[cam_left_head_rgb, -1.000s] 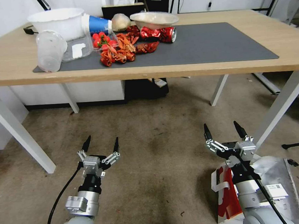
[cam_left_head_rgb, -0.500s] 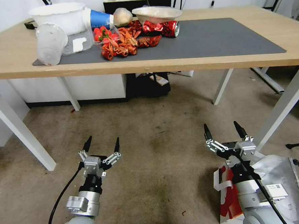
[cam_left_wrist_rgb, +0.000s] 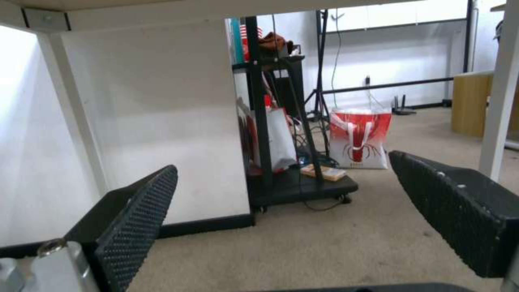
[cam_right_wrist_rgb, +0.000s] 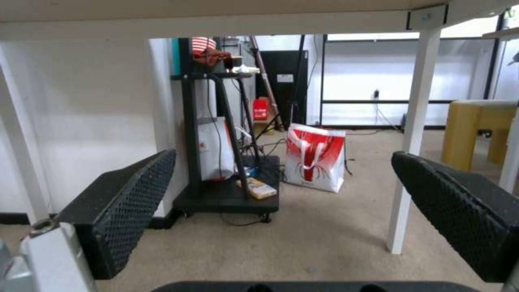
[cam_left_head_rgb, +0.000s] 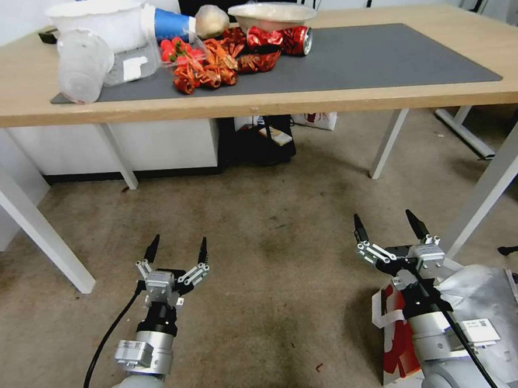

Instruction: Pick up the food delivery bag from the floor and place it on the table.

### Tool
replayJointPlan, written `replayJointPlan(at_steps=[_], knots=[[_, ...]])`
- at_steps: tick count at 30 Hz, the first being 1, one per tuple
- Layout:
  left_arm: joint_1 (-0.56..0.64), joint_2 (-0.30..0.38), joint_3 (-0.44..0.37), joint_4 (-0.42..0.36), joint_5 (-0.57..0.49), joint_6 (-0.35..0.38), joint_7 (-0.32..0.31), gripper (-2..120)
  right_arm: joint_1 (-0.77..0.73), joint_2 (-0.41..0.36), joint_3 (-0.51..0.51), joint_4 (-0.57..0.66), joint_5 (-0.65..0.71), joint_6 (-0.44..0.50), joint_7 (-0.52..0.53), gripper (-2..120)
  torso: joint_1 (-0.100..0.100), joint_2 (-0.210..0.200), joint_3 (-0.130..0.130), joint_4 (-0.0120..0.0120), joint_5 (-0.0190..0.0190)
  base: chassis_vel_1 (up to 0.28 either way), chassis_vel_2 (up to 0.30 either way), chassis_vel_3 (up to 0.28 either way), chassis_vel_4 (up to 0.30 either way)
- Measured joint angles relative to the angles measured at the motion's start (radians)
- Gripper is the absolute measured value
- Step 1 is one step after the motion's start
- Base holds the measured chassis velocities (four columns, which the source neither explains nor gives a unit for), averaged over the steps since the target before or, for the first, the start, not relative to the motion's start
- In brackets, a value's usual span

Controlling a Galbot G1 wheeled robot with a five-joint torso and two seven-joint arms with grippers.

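Floor: brownish-grey stained carpet-like floor [cam_left_head_rgb: 261, 229], spread under and in front of the table.
Table: large light-wood tabletop on white legs [cam_left_head_rgb: 382, 96], carrying a dark grey rectangular mat [cam_left_head_rgb: 379, 55]; clutter at its left end — white tub [cam_left_head_rgb: 96, 19], clear plastic cup [cam_left_head_rgb: 81, 64], red crushed can [cam_left_head_rgb: 287, 40], red crayfish shells [cam_left_head_rgb: 205, 74].
Bag: boxy red-and-white food delivery bag with silver foil lining [cam_left_head_rgb: 488, 309], on the floor at lower right, beneath and beside the right arm, well apart from the tabletop.
Left gripper [cam_left_head_rgb: 176, 252]: low over bare carpet, fingers spread wide, holding nothing.
Right gripper [cam_left_head_rgb: 387, 227]: clear of the bag, fingers spread wide, empty.
Background: small white red-printed bag [cam_right_wrist_rgb: 315, 162] on the floor beyond the table, beside a black wheeled stand [cam_right_wrist_rgb: 227, 194].
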Motion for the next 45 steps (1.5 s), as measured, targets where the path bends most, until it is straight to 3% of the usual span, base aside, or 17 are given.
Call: replayJointPlan(at_steps=[7,10,13,16,32,35,45], knots=[[0.001,-0.001,0.001,0.000,0.000,-0.007,0.000,98,0.000,-0.001,0.000,0.000,0.000,0.001,0.000,100,-0.001,-0.001,0.000,0.0000,0.0000,0.000,0.000,0.000,0.000],[0.000,-0.002,0.001,0.004,-0.003,-0.032,0.010,98,0.000,-0.001,0.000,0.000,0.000,0.001,0.000,100,-0.001,-0.001,0.000,0.0000,0.0001,0.000,0.000,0.000,0.000],[-0.010,-0.005,0.000,0.024,-0.016,-0.109,0.034,101,0.000,0.000,0.001,0.000,0.001,0.001,-0.001,100,-0.001,0.001,0.000,0.0000,0.0000,0.000,0.000,0.000,0.000],[-0.013,-0.005,0.000,0.026,-0.018,-0.120,0.034,102,-0.001,0.000,0.001,0.000,0.004,0.001,-0.001,100,0.000,0.003,0.000,0.0000,0.0000,0.000,0.000,0.000,0.000],[-0.014,0.004,0.004,0.016,0.012,-0.066,-0.009,100,0.000,-0.013,0.034,0.012,0.023,-0.018,0.002,100,0.000,0.006,0.000,0.0001,0.0001,0.000,0.000,0.000,0.000],[-0.015,0.011,-0.001,0.011,0.011,-0.030,-0.018,100,-0.005,-0.023,0.085,0.012,0.040,-0.028,-0.007,100,0.000,0.007,0.000,0.0000,0.0001,0.000,0.000,0.000,0.000],[-0.023,0.017,0.002,0.016,0.008,-0.012,-0.023,100,-0.011,-0.035,0.265,-0.035,0.093,-0.027,-0.019,100,0.001,0.008,0.000,0.0001,0.0002,0.000,0.000,0.000,0.000]])
